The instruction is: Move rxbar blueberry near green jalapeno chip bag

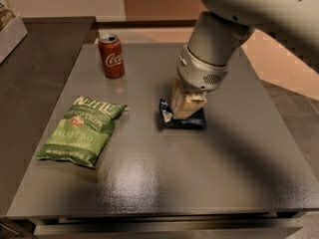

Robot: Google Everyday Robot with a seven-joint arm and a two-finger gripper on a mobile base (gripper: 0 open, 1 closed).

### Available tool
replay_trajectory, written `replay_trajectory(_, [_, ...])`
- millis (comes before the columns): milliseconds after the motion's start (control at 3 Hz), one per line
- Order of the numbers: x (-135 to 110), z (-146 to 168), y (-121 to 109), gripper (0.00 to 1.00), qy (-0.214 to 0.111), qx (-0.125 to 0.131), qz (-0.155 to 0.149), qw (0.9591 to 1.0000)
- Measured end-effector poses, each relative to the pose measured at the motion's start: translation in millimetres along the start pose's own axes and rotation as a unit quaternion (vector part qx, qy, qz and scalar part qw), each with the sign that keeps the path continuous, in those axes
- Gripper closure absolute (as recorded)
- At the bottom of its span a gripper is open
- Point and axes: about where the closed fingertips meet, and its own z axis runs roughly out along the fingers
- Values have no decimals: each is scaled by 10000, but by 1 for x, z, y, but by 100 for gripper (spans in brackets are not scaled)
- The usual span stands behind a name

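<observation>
The rxbar blueberry (195, 121) is a small dark navy wrapper with a white patch at its left end. It is held just above the middle of the dark table (149, 183). My gripper (185, 108) comes straight down on it, its tan fingers shut on the bar and hiding the bar's middle. The green jalapeno chip bag (82, 131) lies flat at the left of the table, about a bag's width to the left of the bar.
A red cola can (111, 56) stands upright at the back left of the table, behind the chip bag. A second dark counter (40, 59) adjoins on the left, with a white bin (10, 34) at its far corner.
</observation>
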Motion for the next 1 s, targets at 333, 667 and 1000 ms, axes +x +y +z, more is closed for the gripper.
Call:
replay_trajectory(333, [-29, 14, -2, 100, -144, -132, -90, 9998])
replay_trajectory(667, [-59, 27, -4, 100, -279, -244, -191, 9991])
replay_trajectory(1000, [-83, 36, -12, 83, -389, -274, -201, 9987])
